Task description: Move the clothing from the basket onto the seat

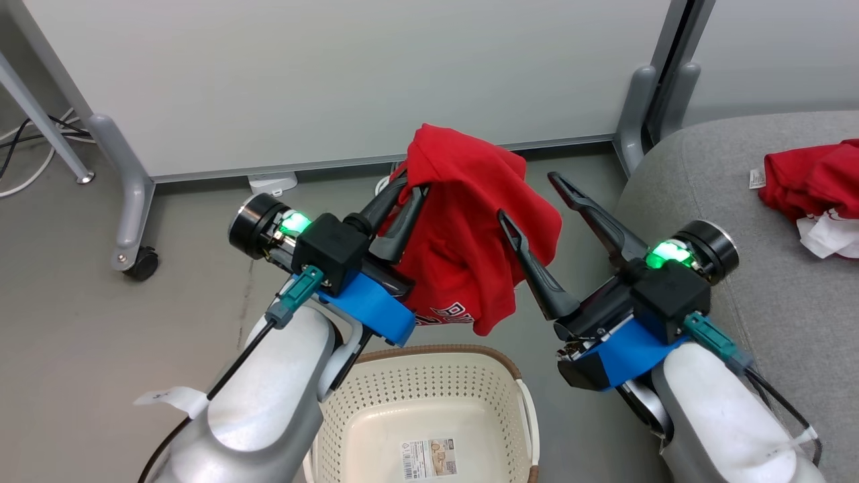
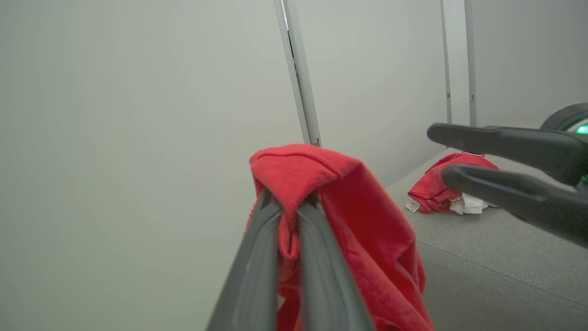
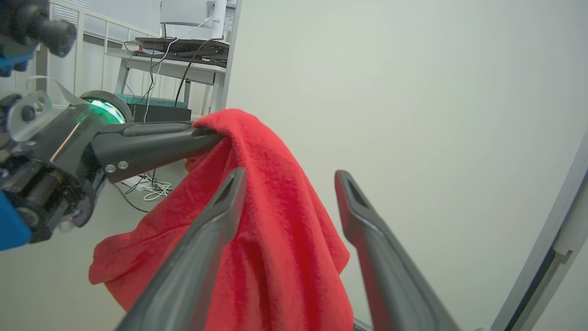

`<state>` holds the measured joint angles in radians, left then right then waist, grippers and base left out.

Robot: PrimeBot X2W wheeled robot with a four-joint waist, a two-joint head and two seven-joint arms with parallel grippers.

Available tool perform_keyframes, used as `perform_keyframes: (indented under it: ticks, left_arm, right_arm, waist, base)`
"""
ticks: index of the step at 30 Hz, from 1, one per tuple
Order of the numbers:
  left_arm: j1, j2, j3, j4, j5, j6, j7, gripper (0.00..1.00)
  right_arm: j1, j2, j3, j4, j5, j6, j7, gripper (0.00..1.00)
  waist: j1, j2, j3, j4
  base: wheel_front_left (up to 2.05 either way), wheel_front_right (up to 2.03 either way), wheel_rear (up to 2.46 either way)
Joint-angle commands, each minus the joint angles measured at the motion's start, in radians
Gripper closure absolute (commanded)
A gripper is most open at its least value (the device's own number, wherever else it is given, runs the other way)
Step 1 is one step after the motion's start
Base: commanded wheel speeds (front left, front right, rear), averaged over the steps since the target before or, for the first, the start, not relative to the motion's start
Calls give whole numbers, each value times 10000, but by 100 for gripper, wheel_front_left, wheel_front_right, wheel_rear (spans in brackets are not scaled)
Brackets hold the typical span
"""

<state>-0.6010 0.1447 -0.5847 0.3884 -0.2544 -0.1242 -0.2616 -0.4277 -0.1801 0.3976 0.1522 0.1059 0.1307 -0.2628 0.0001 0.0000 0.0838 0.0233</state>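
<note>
- Pinching a fold of the red garment [image 1: 470, 228], the left gripper [image 1: 413, 184] fingers are clamped together; the cloth is held hanging above the basket [image 1: 429, 382].
- The right gripper [image 1: 527, 196] fingers are spread wide, with nothing gripped.
- The other garment [image 1: 815, 181] is already laid on the seat [image 1: 772, 302], and no clothing is seen in the basket's visible part. Only this carry is judged left.

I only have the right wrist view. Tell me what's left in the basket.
Observer: The head view shows no clothing in the visible part of the basket, just a label on its floor.
Operator: Now tell me where the held garment goes.
Observer: The seat lies to the robot's right, past the right gripper.
Operator: Say what's on it.
Observer: A second garment, red and crumpled, with a white tag, already lies there.
</note>
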Motion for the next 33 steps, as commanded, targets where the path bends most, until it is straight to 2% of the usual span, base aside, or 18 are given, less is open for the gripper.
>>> perform_keyframes:
  ticks: [1, 7, 12, 18, 23, 24, 25, 26, 33]
  left_arm:
    - [-136, -47, -39, -8, 36, -57, -50, 100]
    - [-190, -252, -423, -61, 101, -79, -50, 100]
    - [-265, -333, -992, -115, -1, -84, -50, 100]
    - [-385, -348, -1475, -273, -128, -87, -50, 100]
    - [-440, -374, -1755, -375, -197, -87, -50, 100]
    - [-451, -379, -1795, -386, -216, -87, -51, 100]
    - [-463, -371, -1828, -394, -233, -87, -51, 100]
    - [-472, -359, -1844, -401, -255, -87, -51, 100]
    - [-410, -254, -1812, -329, -295, -59, -51, 100]
  right_arm:
    - [-286, -162, 211, 261, 0, 1, -31, 0]
    - [-1389, -511, 1004, 1388, 94, 1, -32, 0]
    - [-2044, -764, 1458, 1855, -74, 1, -32, 0]
    - [-2502, -976, 2505, 3012, 664, 1, -1, 0]
    - [-2677, -870, 3055, 3692, 1478, 1, -10, 0]
    - [-2691, -852, 3099, 3740, 1587, 1, -10, 43]
    - [-2711, -852, 3132, 3781, 1629, 1, -12, 76]
    - [-2694, -835, 3169, 3818, 1745, 1, -13, 100]
    - [-2557, -895, 3207, 3686, 2046, 1, -18, 100]
  waist:
    - [-1, 0, 33, 59]
    - [-1, 0, 65, 251]
    - [-1, 0, 86, 371]
    - [-1, 0, 41, 473]
    - [-1, 0, 32, 560]
    - [-1, 0, 39, 572]
    - [-1, 0, 44, 579]
    - [-1, 0, 46, 581]
    - [-1, 0, 27, 535]
  base:
    - [0, 0, 0]
    - [0, 0, 0]
    - [0, 0, 0]
    - [0, 0, 0]
    - [0, 0, 0]
    - [0, 0, 0]
    - [0, 0, 0]
    - [0, 0, 0]
    - [0, 0, 0]
